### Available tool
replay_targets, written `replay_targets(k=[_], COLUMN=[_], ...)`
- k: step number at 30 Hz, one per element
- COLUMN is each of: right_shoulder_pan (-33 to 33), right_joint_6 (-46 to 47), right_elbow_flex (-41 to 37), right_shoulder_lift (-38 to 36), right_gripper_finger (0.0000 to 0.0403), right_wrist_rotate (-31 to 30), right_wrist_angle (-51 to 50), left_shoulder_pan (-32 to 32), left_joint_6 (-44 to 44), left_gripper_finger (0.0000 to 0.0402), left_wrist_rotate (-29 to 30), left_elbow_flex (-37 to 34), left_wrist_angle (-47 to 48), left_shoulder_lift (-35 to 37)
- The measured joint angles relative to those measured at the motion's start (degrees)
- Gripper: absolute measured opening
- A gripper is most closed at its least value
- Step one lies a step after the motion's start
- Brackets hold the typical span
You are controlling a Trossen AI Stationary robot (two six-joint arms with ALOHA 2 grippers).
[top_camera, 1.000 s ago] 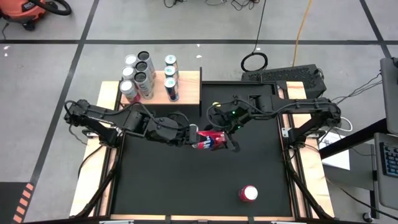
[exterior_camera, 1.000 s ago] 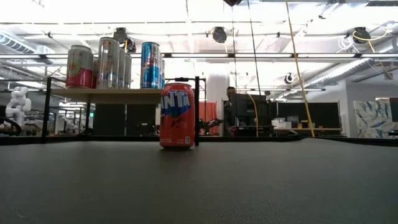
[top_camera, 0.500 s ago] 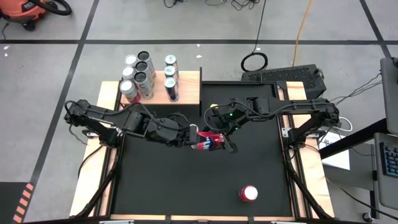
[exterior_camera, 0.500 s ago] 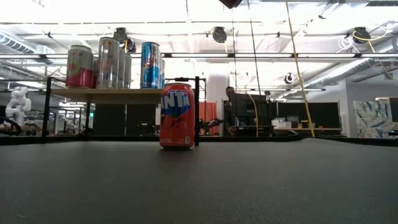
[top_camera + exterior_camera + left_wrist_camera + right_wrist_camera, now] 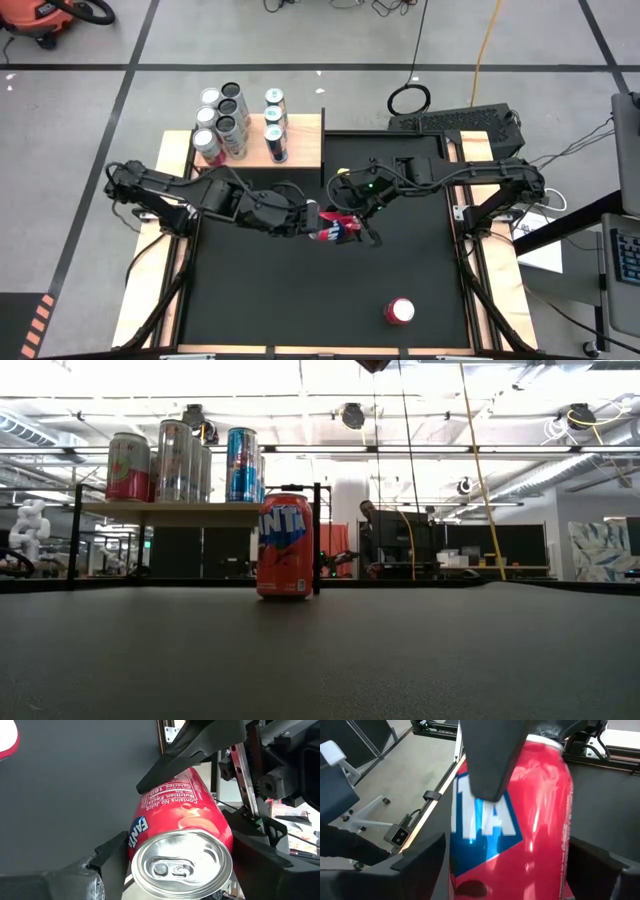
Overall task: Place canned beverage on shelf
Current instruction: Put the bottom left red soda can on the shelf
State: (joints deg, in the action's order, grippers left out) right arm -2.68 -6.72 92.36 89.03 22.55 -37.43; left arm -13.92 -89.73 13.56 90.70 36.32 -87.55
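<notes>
A red soda can (image 5: 338,228) hangs level above the middle of the black mat, its silver top (image 5: 182,865) toward my left arm. My left gripper (image 5: 322,222) comes at it from the table's left and my right gripper (image 5: 362,228) from the right. Both are shut on it. The pale wood shelf (image 5: 300,140) stands on thin black supports at the far left and bears several upright cans (image 5: 180,460). A second orange-red can (image 5: 399,311) stands on its base on the mat, near right. My left gripper pinches the can's top end (image 5: 137,845) between its two fingers (image 5: 112,855), one on each side of the rim. The fingers slant down from the table's left and lie along the can. The can is lifted clear and lies level. My right gripper has the can's wall toward its bottom end (image 5: 465,870) between its two fingers (image 5: 420,865), one on each side. The fingers slant down from the table's right. One of them shows across the can's far end (image 5: 190,755) in the left wrist view.
The shelf's black post (image 5: 317,535) stands just behind the standing can in the low view. Bare black mat (image 5: 260,300) lies near and left of the held can. Wooden table edges (image 5: 150,290) frame the mat. A person (image 5: 372,530) sits far behind the table.
</notes>
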Motion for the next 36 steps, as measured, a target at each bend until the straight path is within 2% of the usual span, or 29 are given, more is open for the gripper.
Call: replay_targets(k=[11, 16, 19, 24, 28, 36], right_shoulder_pan=[-0.07, -0.09, -0.07, -0.07, -0.06, 0.64], right_joint_6=[-1.45, -1.52, -1.53, -1.53, -1.03, 1.46], right_elbow_flex=[-0.04, -0.04, -0.04, 0.00, 0.00, 0.00], right_shoulder_lift=[0.12, 0.08, 0.04, -0.24, -0.99, -3.54], right_gripper_finger=[0.0270, 0.0269, 0.0274, 0.0273, 0.0275, 0.0275], right_wrist_rotate=[-1.25, -1.23, -1.25, -1.39, -1.31, -1.22], right_wrist_angle=[-1.68, -2.03, -2.02, -3.12, -5.25, -6.59], left_shoulder_pan=[0.07, -0.18, -0.56, -0.80, -1.09, -1.61], left_joint_6=[-1.29, -1.51, -1.91, -2.66, -1.31, 7.91], left_gripper_finger=[0.0285, 0.0287, 0.0304, 0.0360, 0.0386, 0.0391], left_wrist_rotate=[-0.86, -0.59, 1.12, 2.15, 6.88, 15.39], left_elbow_flex=[0.00, 0.00, 0.00, 0.00, 0.00, 0.02], left_wrist_angle=[-0.87, -1.29, -1.28, -1.87, -2.85, -6.39], left_shoulder_lift=[-1.73, -1.79, -1.82, -1.86, -1.62, 1.68])
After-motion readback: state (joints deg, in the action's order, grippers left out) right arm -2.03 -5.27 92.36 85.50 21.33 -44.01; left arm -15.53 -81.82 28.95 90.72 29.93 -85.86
